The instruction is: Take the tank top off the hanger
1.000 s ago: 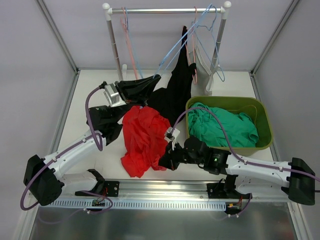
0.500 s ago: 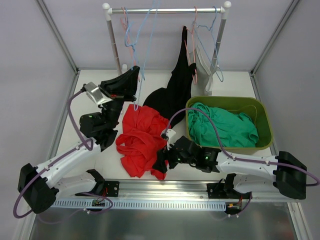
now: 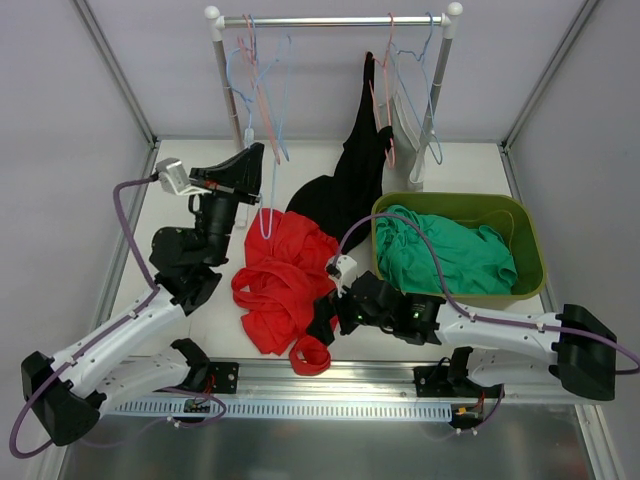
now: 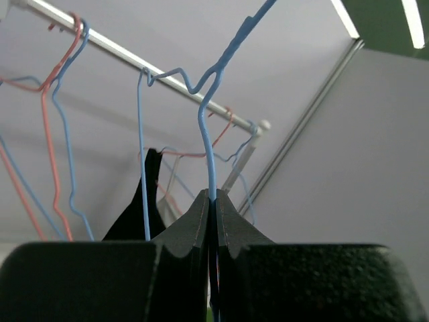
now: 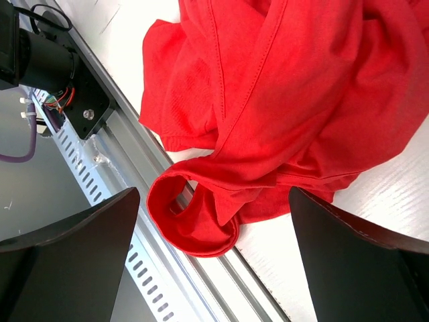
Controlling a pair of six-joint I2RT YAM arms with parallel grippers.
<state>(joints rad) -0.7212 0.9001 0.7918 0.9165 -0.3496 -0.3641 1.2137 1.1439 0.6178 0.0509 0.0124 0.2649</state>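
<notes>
Loosely heaped, red tank top (image 3: 280, 285) lies on grey-walled white table (image 3: 455, 165); right pincer (image 3: 321, 322) spread, left pincer (image 4: 212, 208) pinching blue hanger (image 4: 206, 134).

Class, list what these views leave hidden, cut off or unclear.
- Left wrist view: blue hanger's lower part, hidden between the left tool's fingers.
- Right wrist view: red tank top, cut off by the top edge.
- Top view: hanger's low end touching the top or clear: too thin.
</notes>
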